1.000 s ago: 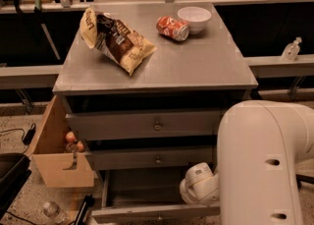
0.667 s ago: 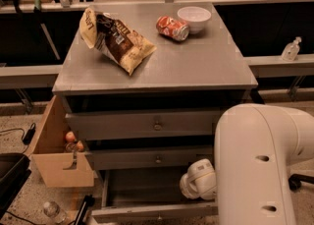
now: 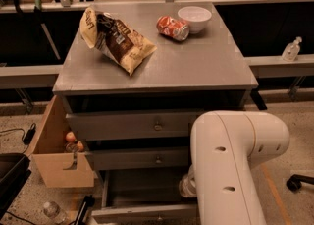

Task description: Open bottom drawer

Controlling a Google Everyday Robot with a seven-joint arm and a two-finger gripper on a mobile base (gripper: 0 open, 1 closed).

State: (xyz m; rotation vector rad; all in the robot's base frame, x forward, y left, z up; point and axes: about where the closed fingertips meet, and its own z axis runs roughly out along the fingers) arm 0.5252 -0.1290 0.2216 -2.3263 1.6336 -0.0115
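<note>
1. The white arm (image 3: pixel 235 170) fills the lower right. Its thick link bends at a rounded elbow in front of the cabinet's right half and runs down out of the bottom edge.
2. The gripper (image 3: pixel 188 186) shows only as a pale rounded piece at the arm's left edge, low over the open tray. The claw is shut, but I cannot tell whether it has hold of anything.
3. The bottom drawer (image 3: pixel 137 213) is pulled out toward the camera. Its narrow front panel lies at the bottom edge of the view, and its shallow grey tray is exposed behind it.
4. The middle drawer (image 3: pixel 127 159) and top drawer (image 3: pixel 122 125) sit closed above it, each with a small centre knob.
5. Speckled floor lies open to the right of the arm. A black caster (image 3: pixel 294 182) stands well apart from the cabinet there.
6. A tan cardboard box (image 3: pixel 54 167) sits against the cabinet's left side, holding round orange items (image 3: pixel 71 137). A clear bottle (image 3: pixel 51 210) lies on the floor near the drawer's left corner.
7. On the cabinet top (image 3: pixel 206 69) lie a chip bag (image 3: pixel 117 40), a red can (image 3: pixel 172 27) on its side and, touching it, a white bowl (image 3: pixel 194 18), all well clear of the drawers.
</note>
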